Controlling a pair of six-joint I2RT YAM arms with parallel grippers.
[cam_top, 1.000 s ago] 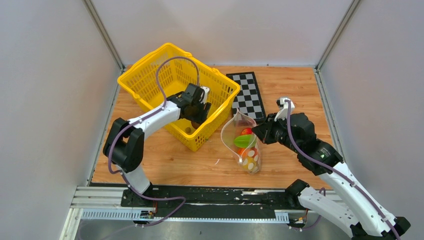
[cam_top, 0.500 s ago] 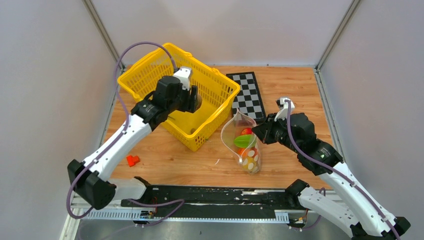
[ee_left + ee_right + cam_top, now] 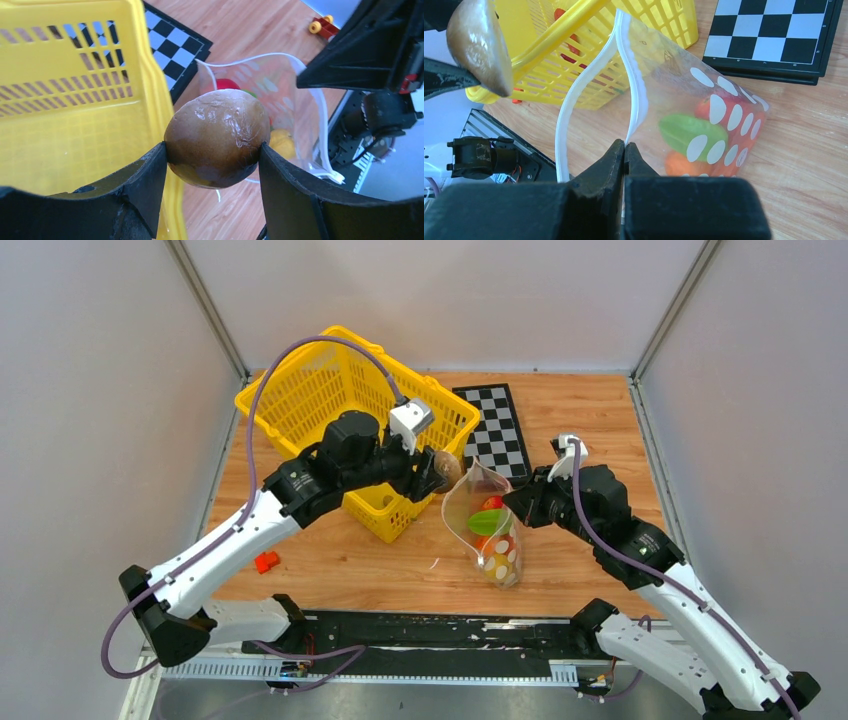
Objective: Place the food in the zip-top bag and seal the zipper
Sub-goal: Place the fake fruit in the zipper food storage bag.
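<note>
Left wrist view: our left gripper (image 3: 212,160) clamps the ball (image 3: 216,137) near the open bag (image 3: 295,100), while our right gripper (image 3: 624,150) pinches its zipper (image 3: 636,95)

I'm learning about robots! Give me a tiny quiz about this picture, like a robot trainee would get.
1. True or false: the left end effector grips the brown ball.
2. What does the right end effector pinch? A) yellow basket B) the zipper C) checkerboard
3. Fill in: the zip-top bag has a mouth that is ____ (open or sealed).
Key: 1 true; 2 B; 3 open.
</note>
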